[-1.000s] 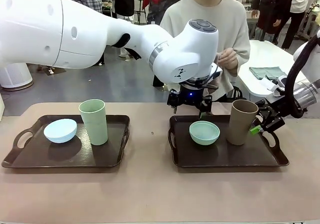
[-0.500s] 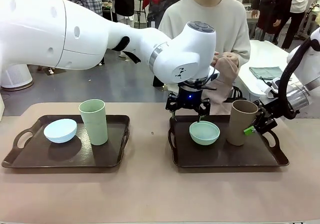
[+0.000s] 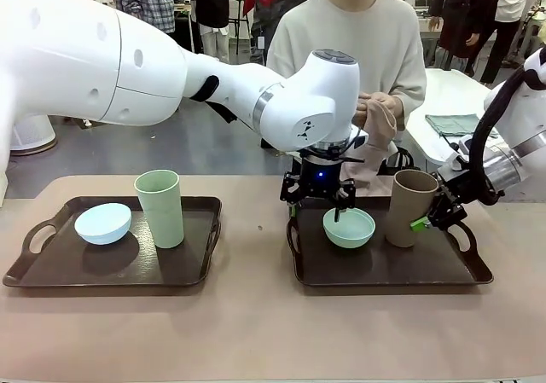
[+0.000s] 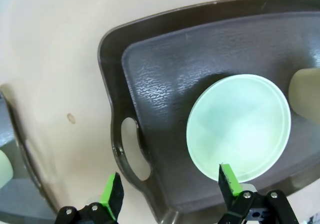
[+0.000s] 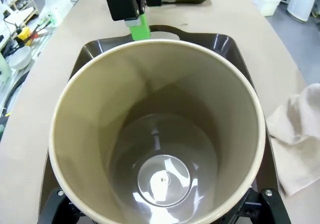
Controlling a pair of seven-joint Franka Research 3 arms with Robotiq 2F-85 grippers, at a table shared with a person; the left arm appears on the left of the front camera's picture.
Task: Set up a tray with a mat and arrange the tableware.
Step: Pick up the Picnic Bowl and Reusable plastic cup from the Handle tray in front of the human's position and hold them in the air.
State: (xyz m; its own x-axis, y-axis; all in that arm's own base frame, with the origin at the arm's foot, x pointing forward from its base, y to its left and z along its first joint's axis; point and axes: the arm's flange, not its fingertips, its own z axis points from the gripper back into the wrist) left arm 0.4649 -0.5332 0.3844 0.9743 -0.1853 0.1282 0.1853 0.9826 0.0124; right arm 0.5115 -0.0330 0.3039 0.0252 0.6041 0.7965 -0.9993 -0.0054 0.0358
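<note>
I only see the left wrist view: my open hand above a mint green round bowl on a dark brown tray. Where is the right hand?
Observer: The right hand straddles, open, the tall brown-tan handleless cup beside your mint green round bowl on that dark brown tray.
Operator: Anything in the cup?
Observer: No, the right wrist view shows its bare bottom.
Operator: Any mat?
Observer: The person opposite holds a beige cloth beyond the tray.
</note>
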